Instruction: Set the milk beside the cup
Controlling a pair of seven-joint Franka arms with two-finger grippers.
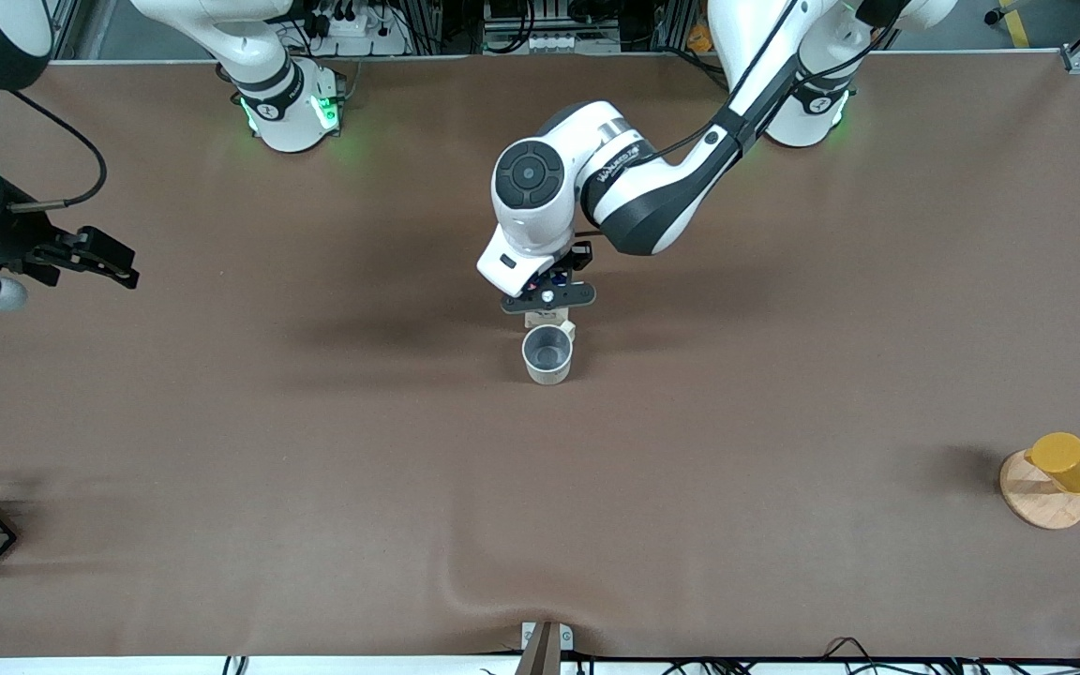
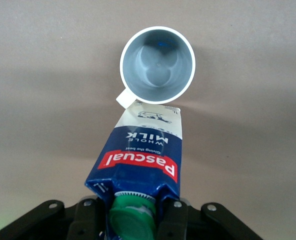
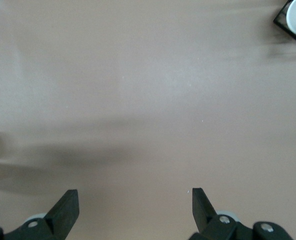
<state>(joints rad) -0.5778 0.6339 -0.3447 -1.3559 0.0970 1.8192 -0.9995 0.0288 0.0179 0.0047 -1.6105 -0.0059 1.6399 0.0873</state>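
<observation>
Left gripper [image 2: 133,212] pinches the small dark blue gable-top milk carton [image 2: 140,155] by its stiff ridge beside the cream mug [image 2: 157,64], probably light and squashable, while the right gripper [image 3: 133,205] waits spread over bare table.

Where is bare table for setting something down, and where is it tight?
Bare brown table spreads from the cream mug with grey inside toward the front camera and both ends. It is tight only at the mug, where the left hand grips the dark blue milk carton. The right hand waits open.

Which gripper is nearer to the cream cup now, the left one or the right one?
Left. The left gripper holds the milk right beside the cup; the right gripper waits, jaws open, at the right arm's end of the table.
</observation>
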